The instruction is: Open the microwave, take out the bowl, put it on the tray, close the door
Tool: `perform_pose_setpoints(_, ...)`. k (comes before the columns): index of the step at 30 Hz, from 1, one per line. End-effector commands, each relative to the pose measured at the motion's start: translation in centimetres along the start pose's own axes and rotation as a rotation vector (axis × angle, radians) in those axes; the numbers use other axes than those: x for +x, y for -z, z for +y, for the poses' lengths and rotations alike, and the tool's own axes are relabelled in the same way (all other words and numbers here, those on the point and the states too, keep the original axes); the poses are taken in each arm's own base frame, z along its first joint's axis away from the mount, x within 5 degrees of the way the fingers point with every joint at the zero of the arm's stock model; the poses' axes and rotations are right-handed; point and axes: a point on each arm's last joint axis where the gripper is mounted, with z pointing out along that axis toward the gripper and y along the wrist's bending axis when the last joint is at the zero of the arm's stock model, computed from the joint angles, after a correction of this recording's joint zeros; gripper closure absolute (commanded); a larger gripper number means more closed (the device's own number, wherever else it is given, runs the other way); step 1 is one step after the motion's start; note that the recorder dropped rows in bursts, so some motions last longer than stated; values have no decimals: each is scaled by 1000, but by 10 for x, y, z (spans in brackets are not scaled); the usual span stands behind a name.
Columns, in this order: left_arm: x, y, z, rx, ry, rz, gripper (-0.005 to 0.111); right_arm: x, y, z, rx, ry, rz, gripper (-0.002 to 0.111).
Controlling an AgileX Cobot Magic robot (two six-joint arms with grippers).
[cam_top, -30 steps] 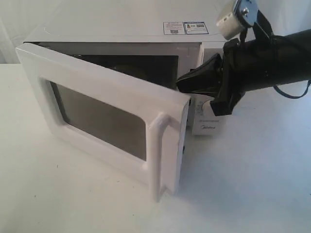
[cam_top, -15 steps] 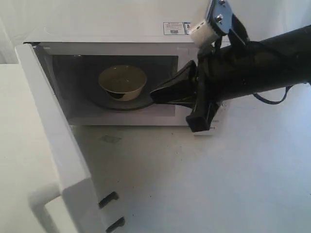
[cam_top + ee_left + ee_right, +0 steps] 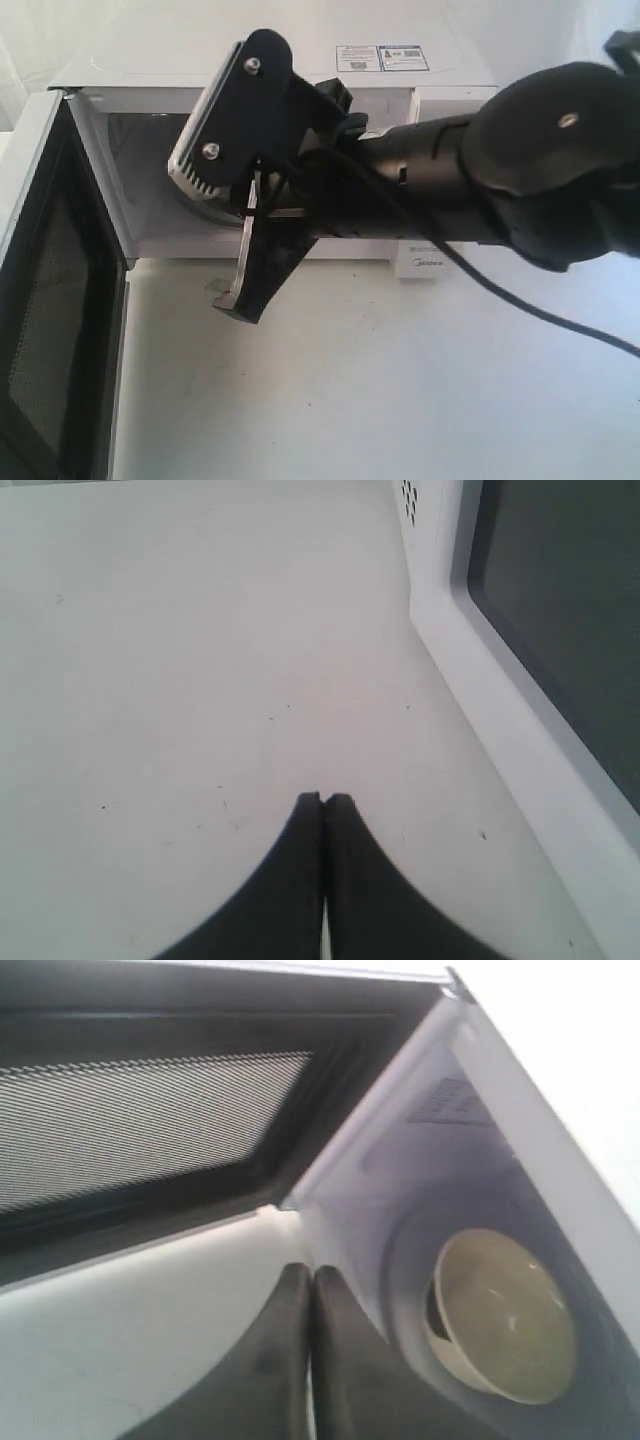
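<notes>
The white tabletop [image 3: 400, 390] carries the microwave [image 3: 200, 50], which stands at the far side with two small stickers [image 3: 382, 57] on its top. The door [image 3: 55, 300] is now swung wide open to the left, so its inner side with the dark mesh window faces the exterior view. Half a second ago it stood only about square to the front, with its edge toward that camera.

My right arm [image 3: 450, 180] has moved across the open cavity from the right and now fills the middle of the exterior view. There it covers the bowl, which was plainly seen before.

In my right wrist view the cream bowl [image 3: 505, 1315] sits inside the microwave on the round grey plate [image 3: 408, 1290], where it sat before. My right gripper [image 3: 308, 1278] is in front of the opening, just at the cavity's left corner, apart from the bowl. Its two fingers are pressed together and hold nothing.

My left gripper [image 3: 323, 800] hangs over bare tabletop beside a white panel with a dark window, its fingers also pressed together and holding nothing.
</notes>
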Motion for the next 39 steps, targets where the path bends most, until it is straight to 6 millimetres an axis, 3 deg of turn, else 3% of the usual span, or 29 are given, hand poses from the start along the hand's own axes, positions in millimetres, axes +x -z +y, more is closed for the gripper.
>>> perform_pose_setpoints(1, 1, 0, 0, -2, 4, -1, 107, 14, -25, -3, 150, 130, 69, 108)
perform_pose_setpoints(4, 1, 0, 0, -2, 4, -1, 107, 28, -46, -1, 160, 243, 132, 108)
perform_pose_setpoints(10, 1, 0, 0, -2, 4, -1, 107, 43, -81, 4, 126, 267, 188, 108)
perform_pose_setpoints(18, 1, 0, 0, -2, 4, -1, 107, 53, -112, -7, 296, 335, 338, 108)
perform_pose_setpoints(20, 1, 0, 0, -2, 4, -1, 107, 55, -113, -7, 352, 351, 368, 108)
perform_pose_setpoints(25, 1, 0, 0, -2, 4, -1, 107, 51, -117, 6, 279, 335, 338, 108)
perform_pose_setpoints(30, 1, 0, 0, -2, 4, -1, 107, 56, -111, -1, 487, -2, 507, 108)
perform_pose_setpoints(33, 1, 0, 0, -2, 4, -1, 107, 54, -106, -4, 570, 8, 551, 108)
perform_pose_setpoints(39, 1, 0, 0, -2, 4, -1, 107, 43, -105, 18, 569, 50, 548, 108)
